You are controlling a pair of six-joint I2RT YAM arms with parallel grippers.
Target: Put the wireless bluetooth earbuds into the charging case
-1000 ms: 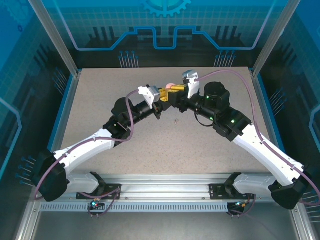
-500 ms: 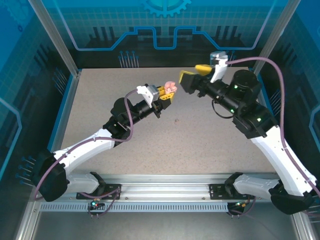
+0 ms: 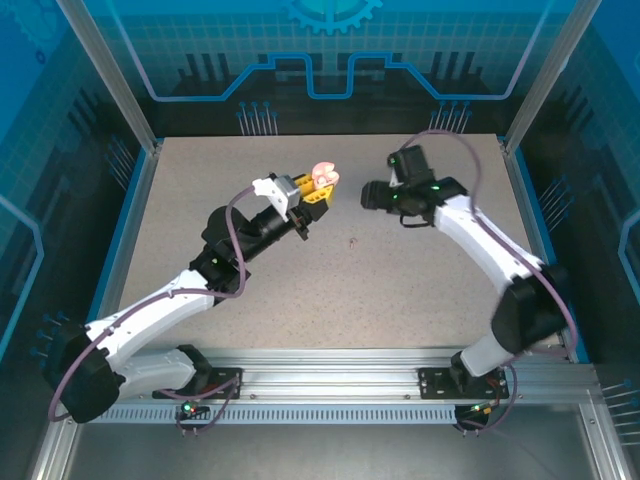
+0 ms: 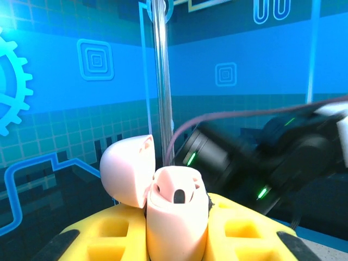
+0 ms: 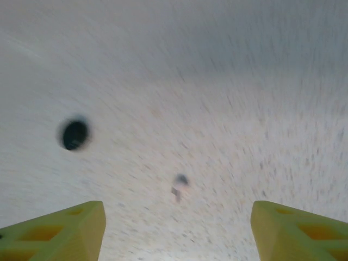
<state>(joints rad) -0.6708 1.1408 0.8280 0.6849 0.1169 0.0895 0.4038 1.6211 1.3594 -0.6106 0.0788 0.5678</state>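
Tabletop (image 3: 420, 290): flat, matte, speckled grey-beige, grainy like pressed stone. Left arm (image 3: 170, 300): white shell with black joints and a purple cable looped along it, reaching toward the middle of the far edge. Right arm (image 3: 490, 250): same build, bent back from the right edge toward the centre. Right gripper (image 3: 372, 195) hangs above the far-centre tabletop. In the blurred right wrist view its two yellow wedge-shaped fingers (image 5: 60, 234) stand wide apart, released, with bare surface between them. Left gripper (image 3: 316, 192): blocky yellow plastic fingers (image 4: 239, 231) with square recesses, clenched on the charging case (image 4: 176, 215). The case is smooth, rounded, pale pink and glossy, held upright off the tabletop. Its domed lid (image 4: 126, 171) is hinged open to the left. One dark slot shows in the open top; cannot tell whether an earbud sits there. Dark round blot (image 5: 74, 134) on the surface, edges smeared. Speck (image 3: 352, 240) near the tabletop's centre, too small to identify.
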